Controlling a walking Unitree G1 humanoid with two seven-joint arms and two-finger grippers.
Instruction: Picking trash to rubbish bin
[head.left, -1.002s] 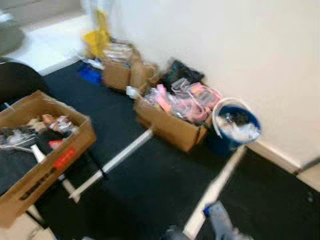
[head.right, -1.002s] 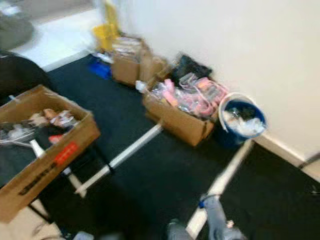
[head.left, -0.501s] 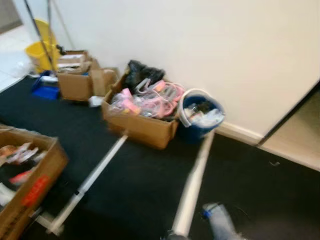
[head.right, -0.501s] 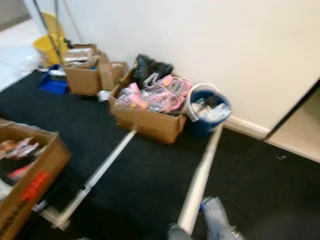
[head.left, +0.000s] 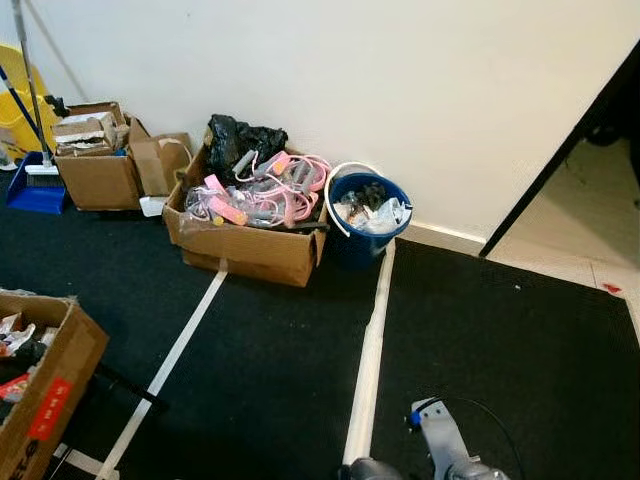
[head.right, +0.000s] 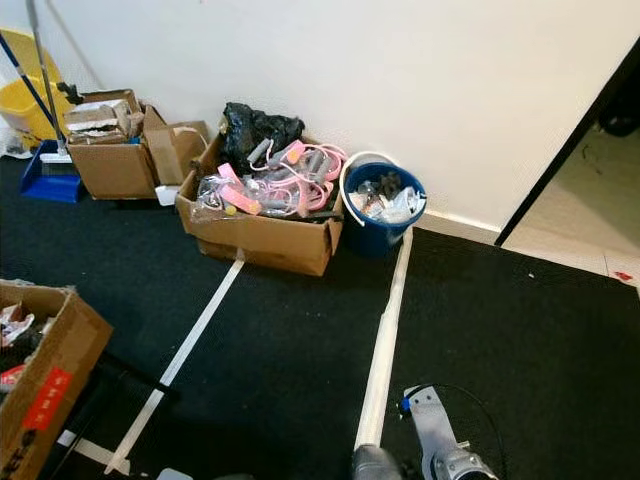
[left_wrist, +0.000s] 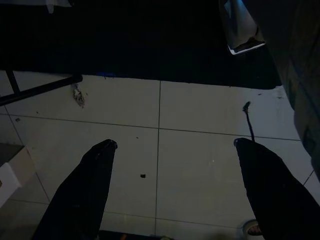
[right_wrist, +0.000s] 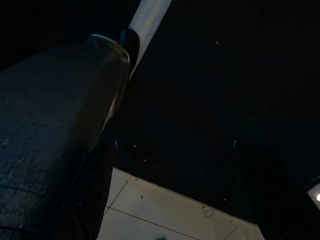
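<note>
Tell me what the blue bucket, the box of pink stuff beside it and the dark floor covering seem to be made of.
Bucket: likely plastic, smooth blue wall with a pale rim or handle.
Box: corrugated cardboard, matte brown, with folded flaps and creased edges.
Floor covering: looks like black carpet or matting, dull and without glare, crossed by pale strips that may be tape.

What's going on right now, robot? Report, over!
Left gripper open, hanging over pale floor tiles. Right arm idle, very dark. Blue bin ahead by the wall, already holding trash, beside a cardboard box. Black mat between.
</note>
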